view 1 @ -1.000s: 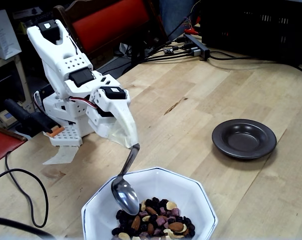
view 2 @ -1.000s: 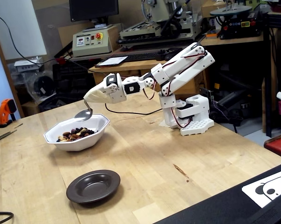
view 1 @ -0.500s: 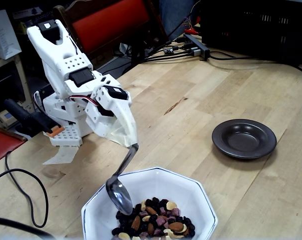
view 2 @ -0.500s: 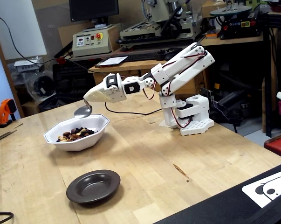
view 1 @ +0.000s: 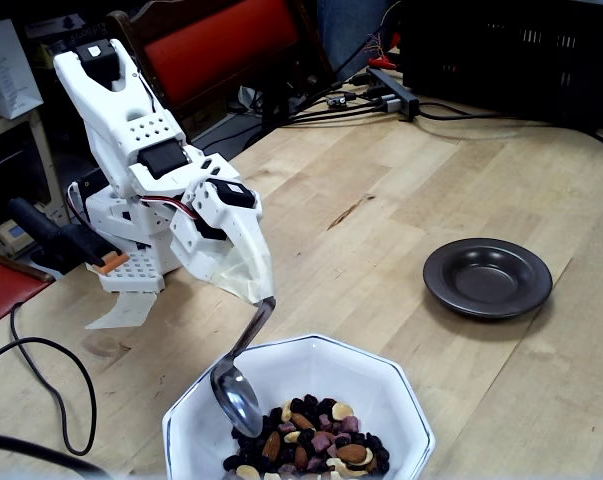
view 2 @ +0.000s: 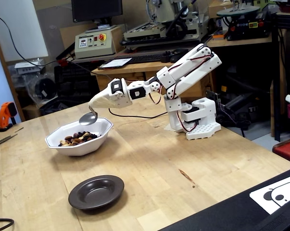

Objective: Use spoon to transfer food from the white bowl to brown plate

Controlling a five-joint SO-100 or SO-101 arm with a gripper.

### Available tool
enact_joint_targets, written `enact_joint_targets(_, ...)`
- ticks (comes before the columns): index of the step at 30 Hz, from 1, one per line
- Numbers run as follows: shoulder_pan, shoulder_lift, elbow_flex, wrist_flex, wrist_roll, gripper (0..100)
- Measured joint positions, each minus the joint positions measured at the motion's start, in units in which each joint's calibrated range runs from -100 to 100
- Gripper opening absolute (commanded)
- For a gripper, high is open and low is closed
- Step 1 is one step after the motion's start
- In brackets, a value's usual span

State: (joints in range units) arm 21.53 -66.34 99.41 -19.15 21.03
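Pale wood table (view 1: 401, 190), cluttered workshop behind. Your arm reaches fwd, end effector (view 1: 262, 297) clamped on spoon (view 1: 237, 392), tip over food (view 1: 311, 435) in white bowl (view 2: 80, 144), lower-left. Brown plate (view 1: 487, 277) right, apart.

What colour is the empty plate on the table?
The brown plate is glossy dark brown, nearly black, with no pattern. It shows best in the fixed view beside the arm.
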Motion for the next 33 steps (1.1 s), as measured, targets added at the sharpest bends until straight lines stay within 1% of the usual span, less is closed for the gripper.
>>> enact_joint_targets(19,0.0,0.0,0.0,0.0,0.0,4)
enact_joint_targets(25,0.0,0.09,-3.45,0.0,0.0,4)
enact_joint_targets(33,0.0,5.15,-7.74,5.78,0.0,4)
